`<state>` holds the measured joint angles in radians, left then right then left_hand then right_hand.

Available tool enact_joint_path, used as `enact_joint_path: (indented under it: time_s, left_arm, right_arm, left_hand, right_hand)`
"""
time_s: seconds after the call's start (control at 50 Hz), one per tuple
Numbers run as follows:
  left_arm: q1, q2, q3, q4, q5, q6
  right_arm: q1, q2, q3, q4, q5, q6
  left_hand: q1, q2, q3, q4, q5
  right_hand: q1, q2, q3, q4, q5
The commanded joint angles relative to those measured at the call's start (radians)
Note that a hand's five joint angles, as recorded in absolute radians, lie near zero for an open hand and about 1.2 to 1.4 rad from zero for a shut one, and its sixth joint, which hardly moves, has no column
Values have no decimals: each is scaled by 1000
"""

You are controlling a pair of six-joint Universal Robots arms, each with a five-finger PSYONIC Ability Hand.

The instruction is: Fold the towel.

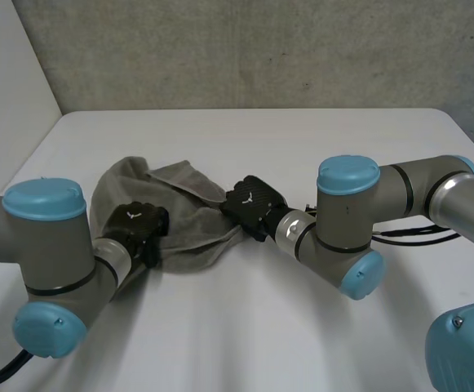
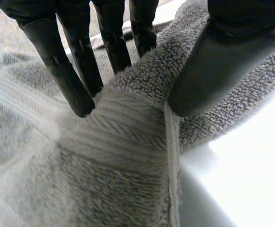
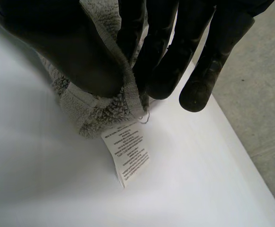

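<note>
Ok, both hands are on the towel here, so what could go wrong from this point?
1. The right hand pinches just the towel corner beside the care label; that thin grip might slip when pulled.
2. The towel lies bunched between the hands, so the left hand, pinching near the hem, could drag in creases and the fold may come out uneven.

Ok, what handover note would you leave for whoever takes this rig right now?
Left hand: pinching the towel at its hemmed edge, thumb against fingers.
Right hand: pinching the corner that carries the care label.
Towel: bunched on the white table between the hands.
Done: both grasps.
Left: probably pull it flat, then fold; no neat fold shows yet.
</note>
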<state>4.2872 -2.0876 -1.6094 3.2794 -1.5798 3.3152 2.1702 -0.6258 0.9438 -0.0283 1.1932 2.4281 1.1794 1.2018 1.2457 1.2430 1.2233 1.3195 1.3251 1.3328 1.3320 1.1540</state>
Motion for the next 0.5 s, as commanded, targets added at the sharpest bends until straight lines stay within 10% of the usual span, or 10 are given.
enact_joint_path:
  time_s: [0.02, 0.32, 0.5]
  left_arm:
    - [-4, 78, 25, -4, 0, -14]
    - [-73, 380, 186, -4, 1, -166]
    - [-95, 405, 158, -11, 14, -270]
  right_arm:
    - [-9, -106, 10, 8, -1, 22]
    - [-117, -687, 105, 57, 60, 285]
    - [-141, -761, 124, 311, 45, 258]
  left_hand:
    - [-29, -52, -96, -93, -248]
    - [-50, -72, -116, -113, -268]
    - [-50, -72, -116, -113, -268]
  right_hand:
    - [77, 71, 63, 64, 68]
    - [77, 71, 63, 64, 68]
    - [77, 71, 63, 64, 68]
